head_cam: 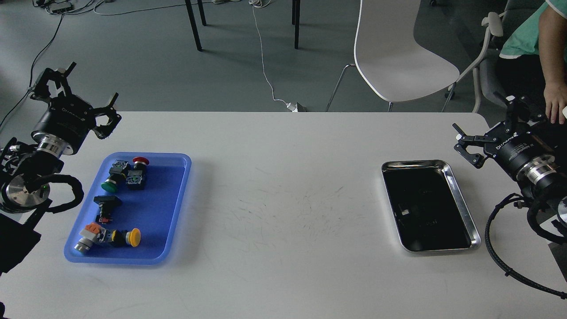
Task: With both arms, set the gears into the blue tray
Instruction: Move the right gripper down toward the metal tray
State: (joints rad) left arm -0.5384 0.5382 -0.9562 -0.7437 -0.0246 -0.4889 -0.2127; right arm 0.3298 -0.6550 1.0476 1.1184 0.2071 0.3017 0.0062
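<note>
The blue tray (pixel 177 208) lies at the table's left and holds several coloured-capped push-button switches (pixel 122 173). No gears show in this view; the steel tray's inside is too dark to tell what lies in it. My left gripper (pixel 82 95) hovers open above the table's far left corner, just behind the blue tray, with nothing between its fingers. My right gripper (pixel 486 125) is open too and holds nothing. It hangs at the table's right edge, just right of the steel tray's far end.
A shiny steel tray (pixel 460 199) with a dark inside lies at the right of the white table (pixel 283 199). Behind the table stand a white chair (pixel 398 57) and a seated person, whose hand (pixel 556 104) is close to my right gripper.
</note>
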